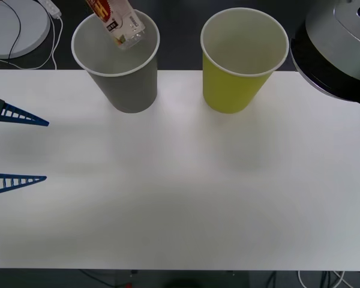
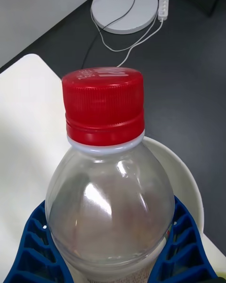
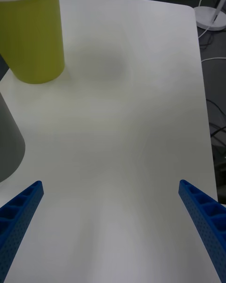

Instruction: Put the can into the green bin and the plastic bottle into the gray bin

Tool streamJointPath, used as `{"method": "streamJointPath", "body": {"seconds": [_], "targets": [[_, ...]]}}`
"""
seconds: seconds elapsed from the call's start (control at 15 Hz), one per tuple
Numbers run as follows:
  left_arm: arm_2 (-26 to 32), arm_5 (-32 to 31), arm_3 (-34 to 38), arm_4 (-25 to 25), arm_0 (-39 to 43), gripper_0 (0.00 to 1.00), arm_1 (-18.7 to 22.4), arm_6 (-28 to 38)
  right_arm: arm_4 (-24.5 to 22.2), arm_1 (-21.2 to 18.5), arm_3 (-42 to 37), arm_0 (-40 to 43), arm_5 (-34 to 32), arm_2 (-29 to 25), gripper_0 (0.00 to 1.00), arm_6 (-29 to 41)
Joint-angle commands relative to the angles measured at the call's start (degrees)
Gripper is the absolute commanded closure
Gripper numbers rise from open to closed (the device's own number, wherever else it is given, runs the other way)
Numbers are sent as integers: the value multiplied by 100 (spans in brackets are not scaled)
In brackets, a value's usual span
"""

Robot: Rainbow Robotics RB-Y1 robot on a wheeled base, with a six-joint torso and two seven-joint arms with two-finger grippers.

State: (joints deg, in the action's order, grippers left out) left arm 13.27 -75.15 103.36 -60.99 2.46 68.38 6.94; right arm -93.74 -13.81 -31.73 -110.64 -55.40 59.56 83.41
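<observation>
Plastic bottle (image 1: 121,23) tilted over the gray bin (image 1: 123,84), clamped in right gripper (image 2: 115,259), green bin (image 1: 240,78) beside, left gripper (image 1: 45,150) spread wide nearby

On the far side of the worktop (image 1: 180,198), the gray bin (image 1: 123,78) stands left of the green bin (image 1: 240,72), apart. The plastic bottle (image 1: 117,21) hangs tilted over the gray bin's mouth.

Front overhead, wrist cameras close, table (image 1: 180,204) shared
</observation>
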Motion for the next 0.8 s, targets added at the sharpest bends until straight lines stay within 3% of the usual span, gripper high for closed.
{"method": "streamJointPath", "body": {"seconds": [0.07, 0.13, 0.2, 0.27, 0.8], "targets": [[0, 0, 0, 0, 0, 0, 0, 0, 75, 2, 44, -1, 11, -5, 99, 0], [0, 0, 0, 0, 0, 0, 0, 0, 75, 2, 61, -1, 38, -5, 65, -9], [0, 0, 0, 0, 0, 0, 0, 0, 75, 10, 70, -1, 64, -5, 6, -9], [0, 0, 0, 0, 0, 0, 0, 0, 75, 10, 70, -1, 64, -5, 0, -9], [0, 0, 0, 0, 0, 0, 0, 0, 110, 63, 158, -1, 284, 109, 0, -413]]}}
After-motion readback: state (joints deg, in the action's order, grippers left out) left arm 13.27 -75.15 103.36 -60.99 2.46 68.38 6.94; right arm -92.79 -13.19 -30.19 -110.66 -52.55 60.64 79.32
